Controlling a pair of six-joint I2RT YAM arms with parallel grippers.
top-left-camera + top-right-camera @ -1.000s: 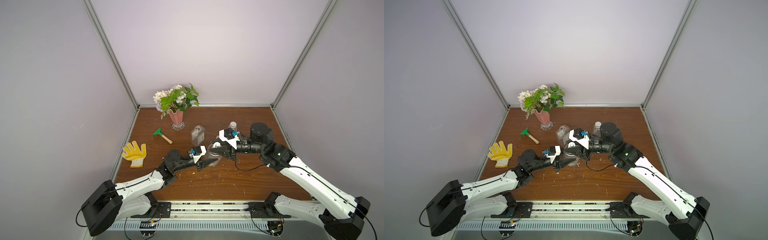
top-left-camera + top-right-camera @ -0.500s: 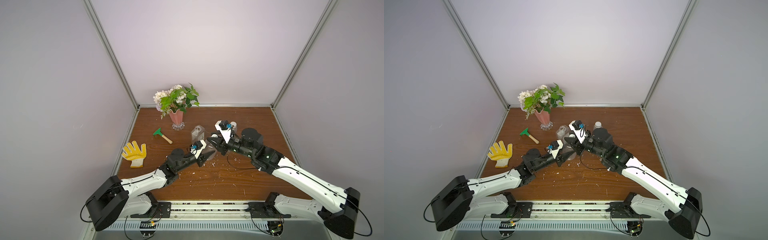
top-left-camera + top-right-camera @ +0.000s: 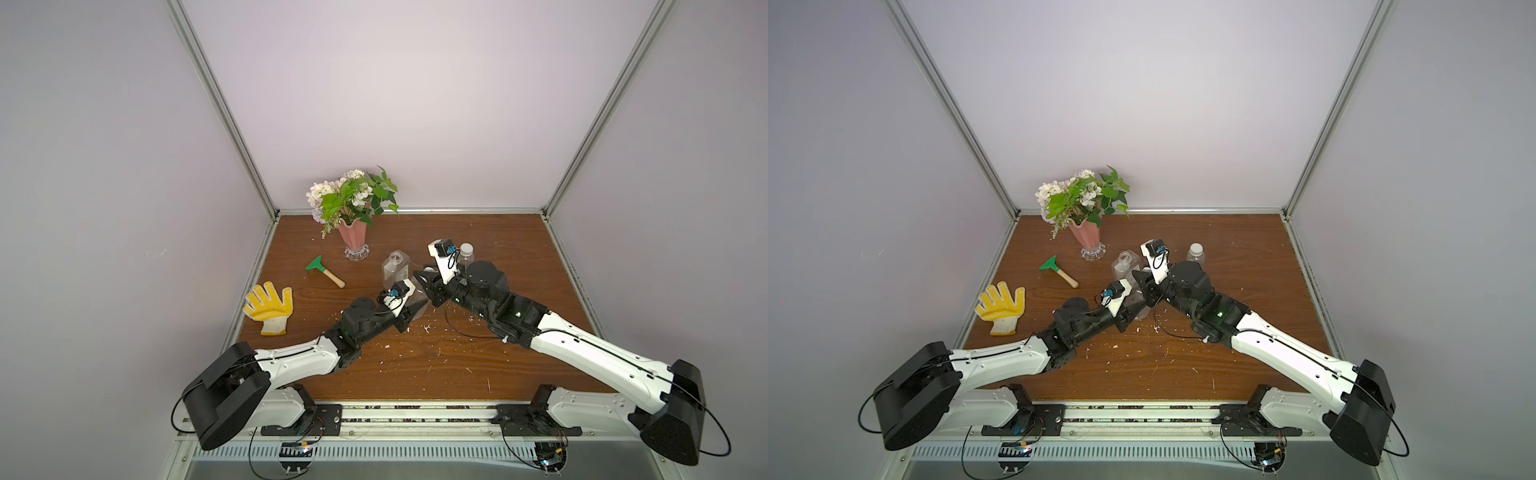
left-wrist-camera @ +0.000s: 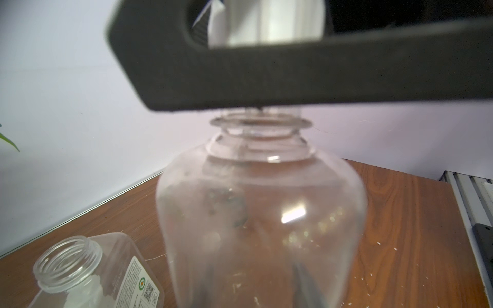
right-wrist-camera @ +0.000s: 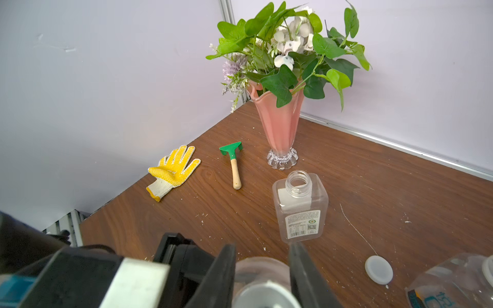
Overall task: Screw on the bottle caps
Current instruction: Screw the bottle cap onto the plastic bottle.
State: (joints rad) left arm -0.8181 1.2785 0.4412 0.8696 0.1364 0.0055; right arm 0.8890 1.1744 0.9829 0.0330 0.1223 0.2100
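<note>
My left gripper is shut on the body of a rounded clear bottle, which stands upright. Directly over its open threaded neck, my right gripper is shut on a round white bottle cap. A square labelled bottle stands uncapped just behind. In the right wrist view a loose white cap lies on the wood beside it. A third bottle with a white cap on it stands behind the right arm.
A pink vase of flowers stands at the back left. A green hand rake and a yellow glove lie on the left side. White crumbs dot the wooden table. Walls close in three sides.
Both grippers have shifted a little toward the back of the table. The right wrist has turned, so its camera mount now sticks up above the bottle. Both grips are unchanged.
</note>
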